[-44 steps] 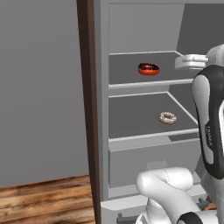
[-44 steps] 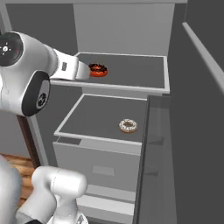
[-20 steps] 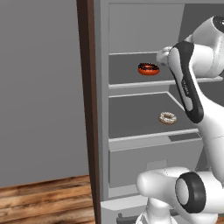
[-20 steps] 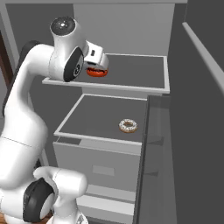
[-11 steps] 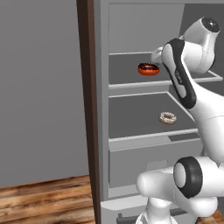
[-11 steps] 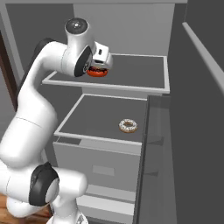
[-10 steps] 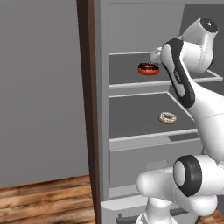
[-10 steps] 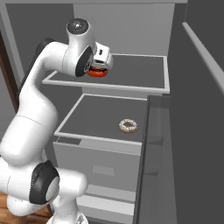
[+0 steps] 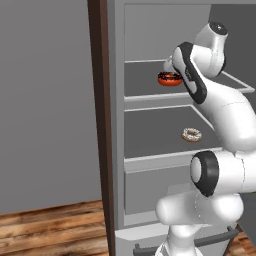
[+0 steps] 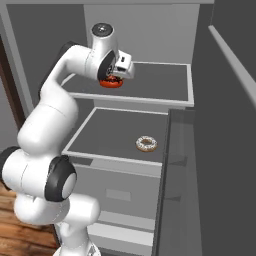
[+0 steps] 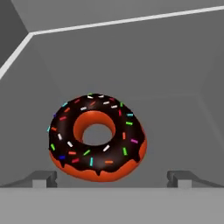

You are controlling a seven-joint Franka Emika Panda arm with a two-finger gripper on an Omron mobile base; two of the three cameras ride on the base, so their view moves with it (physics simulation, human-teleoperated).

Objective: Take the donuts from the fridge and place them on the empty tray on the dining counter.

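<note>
The two-finger gripper stands with its jaws spread wide, the two small dark fingertips rising well apart at the bottom of the hand view. Between them, a little further in, lies the reddish-orange ring donut with dark chocolate icing and coloured sprinkles; nothing is pinched, and whether the tips touch it cannot be told. The donut rests flat on the upper grey shelf of the tall light-grey fridge, toward the shelf's left front part as seen from the right base view, where the white hand hangs just above it and covers part of it. In the left base view the same donut shows just left of the arm's dark-jointed wrist.

One shelf lower, the pale tan ring donut with white icing and sprinkles lies alone, well apart from the gripper and near the right front part of that shelf. Beneath this shelf sits the closed grey bottom drawer.

The white arm rises from the base and bends over into the upper compartment. The open fridge door stands at the right, its inner ledge close to the shelf edges. A dark brown upright panel runs beside the fridge's left wall, with a plain grey wall further left and wooden floorboards below.
</note>
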